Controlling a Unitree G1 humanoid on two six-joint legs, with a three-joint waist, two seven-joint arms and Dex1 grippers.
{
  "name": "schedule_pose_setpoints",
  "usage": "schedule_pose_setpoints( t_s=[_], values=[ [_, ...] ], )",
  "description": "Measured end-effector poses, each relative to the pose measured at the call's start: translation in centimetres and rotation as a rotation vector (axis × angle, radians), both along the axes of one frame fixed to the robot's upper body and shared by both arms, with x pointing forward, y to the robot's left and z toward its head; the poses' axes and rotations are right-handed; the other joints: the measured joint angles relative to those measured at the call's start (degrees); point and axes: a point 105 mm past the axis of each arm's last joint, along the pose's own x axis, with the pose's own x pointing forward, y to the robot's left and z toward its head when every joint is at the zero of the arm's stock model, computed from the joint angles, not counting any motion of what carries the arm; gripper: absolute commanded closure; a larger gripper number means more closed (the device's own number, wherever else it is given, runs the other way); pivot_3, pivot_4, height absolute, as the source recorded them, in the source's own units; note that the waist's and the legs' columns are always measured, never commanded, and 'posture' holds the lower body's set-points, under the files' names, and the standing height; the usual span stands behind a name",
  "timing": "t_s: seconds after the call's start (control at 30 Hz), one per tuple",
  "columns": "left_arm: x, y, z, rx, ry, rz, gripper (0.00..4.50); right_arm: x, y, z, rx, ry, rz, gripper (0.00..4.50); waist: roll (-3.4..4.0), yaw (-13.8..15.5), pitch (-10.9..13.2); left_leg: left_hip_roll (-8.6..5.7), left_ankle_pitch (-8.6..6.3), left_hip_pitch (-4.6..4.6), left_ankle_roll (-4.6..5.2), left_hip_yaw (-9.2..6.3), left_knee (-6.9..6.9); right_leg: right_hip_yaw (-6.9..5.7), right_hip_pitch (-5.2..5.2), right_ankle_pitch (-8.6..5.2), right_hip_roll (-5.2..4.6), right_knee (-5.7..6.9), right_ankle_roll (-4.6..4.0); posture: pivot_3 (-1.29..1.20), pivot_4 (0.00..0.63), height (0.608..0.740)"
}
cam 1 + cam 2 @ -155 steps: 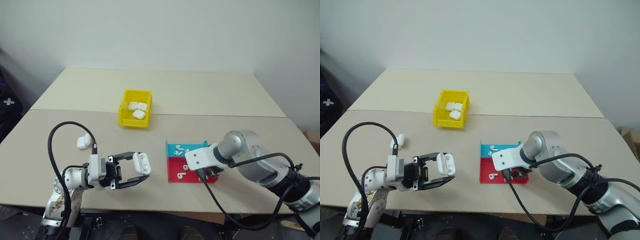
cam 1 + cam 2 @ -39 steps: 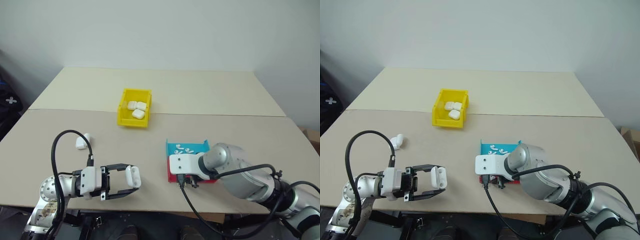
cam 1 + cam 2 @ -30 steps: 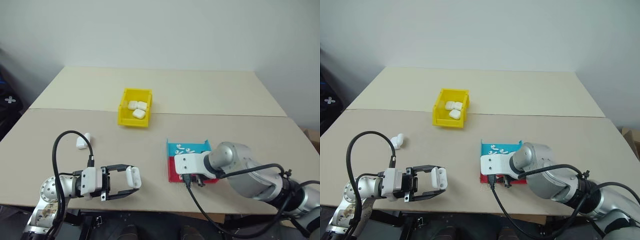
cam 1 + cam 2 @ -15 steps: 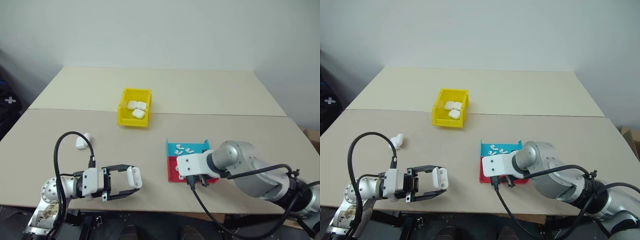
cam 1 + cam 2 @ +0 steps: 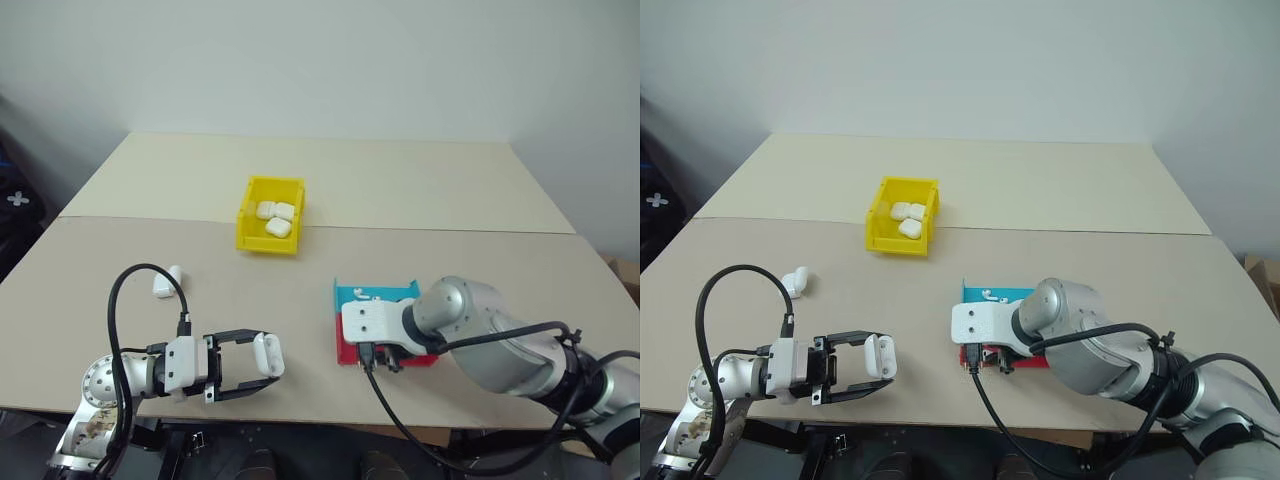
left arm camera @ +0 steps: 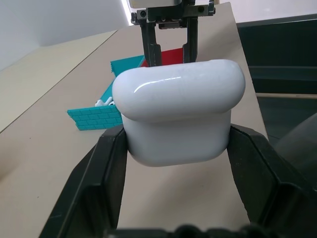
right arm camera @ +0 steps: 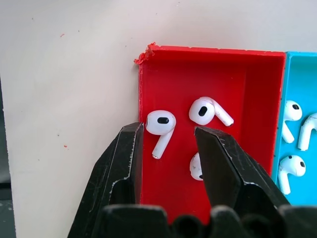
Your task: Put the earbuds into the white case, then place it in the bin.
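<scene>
Left wrist view: glossy rounded white case (image 6: 179,111) clamped.

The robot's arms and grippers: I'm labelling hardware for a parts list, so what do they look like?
Both arms are silver-grey metal with rounded joints and a looping black cable each. The left gripper and right gripper each have two black fingers; white blocks sit at the wrists.

Tan table (image 5: 420,190) w/ yellow bin (image 5: 269,229), red tray (image 7: 198,84), blue tray (image 5: 372,295), spare case (image 5: 166,283)

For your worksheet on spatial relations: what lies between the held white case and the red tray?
Bare tabletop, in the left eye view, separates the white case from the red tray.
</scene>
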Motion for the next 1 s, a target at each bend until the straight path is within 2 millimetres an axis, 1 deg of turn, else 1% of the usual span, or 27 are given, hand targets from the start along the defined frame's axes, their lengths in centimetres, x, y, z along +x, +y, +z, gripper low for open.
schedule_pose_setpoints(
  t_s=[0.17, 0.37, 0.67, 1.0],
  values=[
    [0.0, 0.0, -0.1, 0.003, 0.004, 0.008, 1.73, -0.3, 0.2, -0.7, -0.008, 0.025, -0.009, 2.46, 0.0, 0.0, 0.0, 0.0, 0.0, 0.0, 0.0, 0.0, 0.0, 0.0, 0.0, 0.0, 0.0, 0.0, 0.0, 0.0, 0.15, 0.74],
    [0.1, 0.1, -0.2, 0.006, 0.002, 0.014, 1.73, -0.2, 0.1, -1.2, -0.021, 0.021, -0.026, 2.46, 0.0, 0.0, 0.0, 0.0, 0.0, 0.0, 0.0, 0.0, 0.0, 0.0, -0.01, 0.0, 0.0, 0.0, 0.0, 0.0, 0.15, 0.74],
    [0.1, 0.0, -0.2, 0.009, 0.001, 0.015, 1.73, 0.4, 0.2, -1.1, -0.017, -0.001, -0.044, 2.46, 0.0, -0.1, 0.0, 0.0, 0.0, 0.0, 0.0, 0.0, 0.0, 0.0, -0.01, 0.0, 0.0, 0.01, 0.0, 0.0, 0.15, 0.74],
    [0.1, 0.0, -0.3, 0.017, -0.001, 0.017, 1.73, 0.2, 0.4, -1.2, -0.014, 0.007, -0.039, 2.46, 0.0, -0.1, 0.0, 0.0, 0.0, 0.0, 0.0, 0.0, 0.0, 0.0, -0.01, 0.0, 0.0, 0.01, 0.0, 0.0, 0.15, 0.74]
  ],
)
